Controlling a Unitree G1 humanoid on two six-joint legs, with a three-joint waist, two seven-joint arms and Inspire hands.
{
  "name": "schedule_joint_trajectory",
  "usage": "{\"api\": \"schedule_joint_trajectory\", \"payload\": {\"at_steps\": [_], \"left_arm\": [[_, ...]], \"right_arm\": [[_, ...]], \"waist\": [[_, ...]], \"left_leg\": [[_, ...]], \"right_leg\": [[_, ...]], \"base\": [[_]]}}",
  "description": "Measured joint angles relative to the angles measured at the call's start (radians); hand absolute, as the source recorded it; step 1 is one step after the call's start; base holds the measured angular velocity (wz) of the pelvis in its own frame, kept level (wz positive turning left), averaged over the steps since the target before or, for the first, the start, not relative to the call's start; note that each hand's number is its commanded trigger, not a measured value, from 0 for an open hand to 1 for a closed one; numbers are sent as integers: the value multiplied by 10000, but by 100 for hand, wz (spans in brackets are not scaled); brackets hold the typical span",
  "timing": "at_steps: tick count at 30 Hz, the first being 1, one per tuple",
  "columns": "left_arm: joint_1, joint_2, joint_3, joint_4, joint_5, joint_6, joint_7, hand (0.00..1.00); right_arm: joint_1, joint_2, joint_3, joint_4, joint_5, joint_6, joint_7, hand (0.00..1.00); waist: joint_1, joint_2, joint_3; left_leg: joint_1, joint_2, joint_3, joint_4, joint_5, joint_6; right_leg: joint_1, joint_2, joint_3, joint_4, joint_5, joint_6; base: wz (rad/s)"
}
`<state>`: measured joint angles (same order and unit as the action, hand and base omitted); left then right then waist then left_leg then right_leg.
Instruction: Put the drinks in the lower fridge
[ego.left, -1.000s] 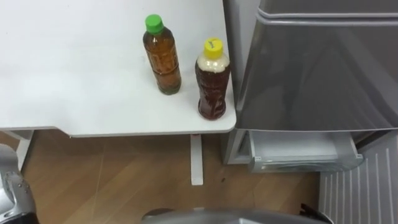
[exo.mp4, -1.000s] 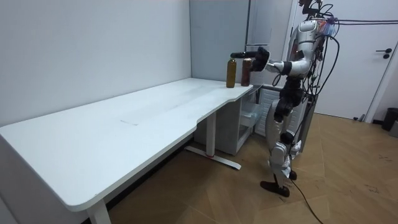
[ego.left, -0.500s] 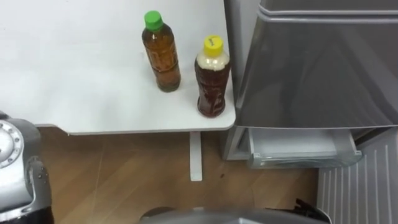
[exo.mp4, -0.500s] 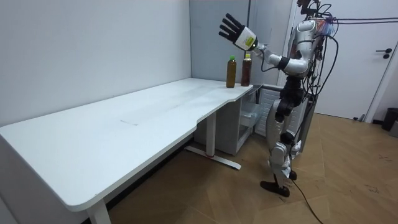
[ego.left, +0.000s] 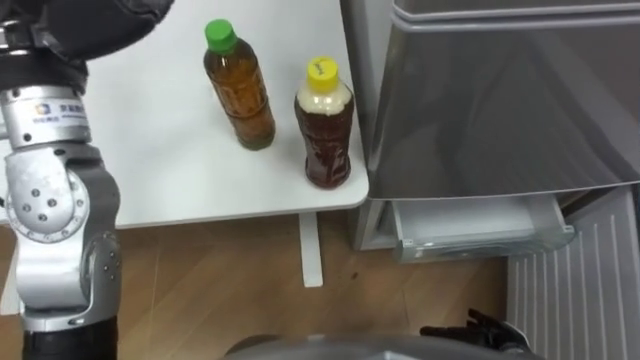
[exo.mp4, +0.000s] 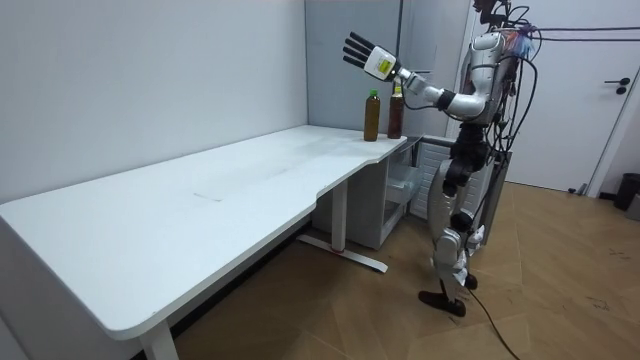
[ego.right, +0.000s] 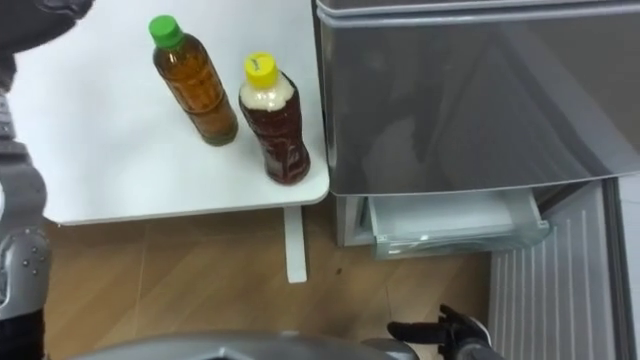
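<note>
Where robot stands: at white desk (ego.left: 170, 170) corner, fridge (ego.left: 480, 100) on its right
L hand (exo.mp4: 362, 52): raised high over desk, fingers spread, holds nothing
R hand (ego.right: 440, 330): low by body, open, holds nothing
Green-cap tea btl (ego.left: 238, 85): upright near desk corner
Yellow-cap btl (ego.left: 324, 125): upright just beside it, nearer fridge
Lower drawer (ego.left: 480, 225): pulled out

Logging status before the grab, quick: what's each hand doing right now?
Left hand: open, fingers spread, holding nothing.
Right hand: open, holding nothing.
</note>
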<state>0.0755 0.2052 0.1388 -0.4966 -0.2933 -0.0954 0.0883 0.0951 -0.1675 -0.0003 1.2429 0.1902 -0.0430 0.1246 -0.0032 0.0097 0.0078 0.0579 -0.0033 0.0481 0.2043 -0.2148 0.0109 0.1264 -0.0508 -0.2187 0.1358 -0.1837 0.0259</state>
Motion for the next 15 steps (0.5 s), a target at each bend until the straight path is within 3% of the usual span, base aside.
{"api": "schedule_joint_trajectory", "payload": {"at_steps": [5,15], "left_arm": [[-410,0,-264,-6,-79,232,-1241,0],[-445,2,-748,-5,-304,615,-2785,0]], "right_arm": [[-6,1,2,6,8,1,36,0],[-79,-15,129,27,294,14,-1,0]], "waist": [[-80,29,-16],[-271,97,-54]], "left_leg": [[16,39,69,-4,-1,-2],[66,71,238,7,-2,-2]], "right_leg": [[-8,35,167,108,1,-2],[-12,56,402,178,10,-17]], "base": [[-6],[-4]]}}
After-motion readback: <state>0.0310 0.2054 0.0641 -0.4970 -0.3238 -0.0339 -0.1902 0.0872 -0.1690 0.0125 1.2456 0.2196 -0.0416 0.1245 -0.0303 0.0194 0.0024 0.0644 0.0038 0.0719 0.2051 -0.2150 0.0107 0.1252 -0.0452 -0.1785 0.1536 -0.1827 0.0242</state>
